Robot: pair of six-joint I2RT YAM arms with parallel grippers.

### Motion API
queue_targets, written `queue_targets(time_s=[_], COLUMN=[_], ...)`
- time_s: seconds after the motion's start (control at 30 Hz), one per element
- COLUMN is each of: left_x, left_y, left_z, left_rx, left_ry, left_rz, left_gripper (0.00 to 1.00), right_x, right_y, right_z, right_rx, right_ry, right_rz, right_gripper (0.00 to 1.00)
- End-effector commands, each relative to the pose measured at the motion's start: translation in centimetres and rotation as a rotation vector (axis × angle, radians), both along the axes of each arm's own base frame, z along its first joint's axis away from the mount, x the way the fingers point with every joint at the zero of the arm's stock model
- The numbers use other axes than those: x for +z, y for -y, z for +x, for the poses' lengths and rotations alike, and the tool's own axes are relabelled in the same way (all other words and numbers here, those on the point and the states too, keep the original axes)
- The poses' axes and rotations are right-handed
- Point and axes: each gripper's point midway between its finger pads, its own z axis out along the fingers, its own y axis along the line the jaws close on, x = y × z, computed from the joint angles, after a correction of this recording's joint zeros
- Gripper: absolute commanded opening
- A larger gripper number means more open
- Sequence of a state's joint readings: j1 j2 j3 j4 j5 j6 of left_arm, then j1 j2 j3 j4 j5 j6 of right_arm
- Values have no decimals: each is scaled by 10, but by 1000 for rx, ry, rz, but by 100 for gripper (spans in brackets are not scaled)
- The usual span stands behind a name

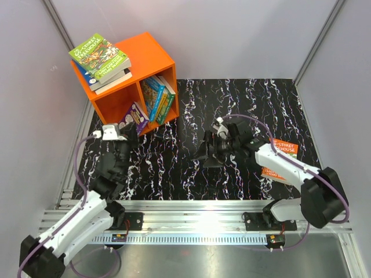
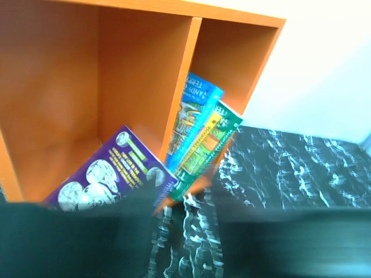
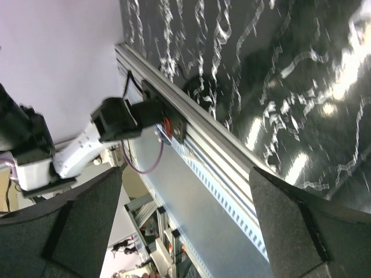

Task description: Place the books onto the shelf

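Note:
The orange shelf (image 1: 148, 49) stands at the back left, its open front facing the mat. A stack of books (image 1: 98, 55) with a green cover lies on its roof. Blue and green books (image 1: 157, 98) (image 2: 200, 133) lean in its right compartment. A purple book (image 1: 134, 117) (image 2: 107, 179) leans in the mouth of the left compartment. My left gripper (image 1: 130, 134) (image 2: 185, 214) hovers just in front of that book, blurred, its jaws narrowly apart with only mat between them. My right gripper (image 1: 210, 155) (image 3: 185, 174) is wide open and empty at mid-mat. An orange book (image 1: 282, 152) lies flat beneath the right arm.
A black marbled mat (image 1: 243, 110) covers the table. An aluminium rail (image 1: 191, 211) runs along the near edge and carries both arm bases. Grey walls close in left, right and behind. The left arm's base (image 3: 116, 119) shows in the right wrist view.

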State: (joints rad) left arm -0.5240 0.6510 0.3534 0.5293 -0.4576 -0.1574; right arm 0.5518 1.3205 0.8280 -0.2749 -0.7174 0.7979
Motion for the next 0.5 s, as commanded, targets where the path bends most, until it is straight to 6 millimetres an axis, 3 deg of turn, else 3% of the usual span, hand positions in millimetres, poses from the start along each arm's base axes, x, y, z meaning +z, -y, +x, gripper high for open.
queue_targets(time_s=[0.0,0.1,0.27,0.4,0.43,0.47], left_x=[-14,-42,-103,-133,-133,-146], left_y=[4,7,18,28,29,23], left_z=[-14,-29,-43,-38,-35,-34], left_rx=[-44,-78,-139,-148,-141,-101], left_ry=[-164,-294,-486,-546,-533,-563], left_rz=[-89,-98,-68,-111,-125,-117], left_gripper=[0,0,0,0,0,0], right_x=[38,42,34,32,32,31], right_y=[-24,-29,-28,-22,-21,-18], right_z=[35,42,40,34,32,30], right_rx=[-2,-1,-15,-45,-47,-55], right_ry=[134,145,136,123,124,129], right_rz=[91,102,108,109,108,103], right_gripper=[97,96,96,96,96,96])
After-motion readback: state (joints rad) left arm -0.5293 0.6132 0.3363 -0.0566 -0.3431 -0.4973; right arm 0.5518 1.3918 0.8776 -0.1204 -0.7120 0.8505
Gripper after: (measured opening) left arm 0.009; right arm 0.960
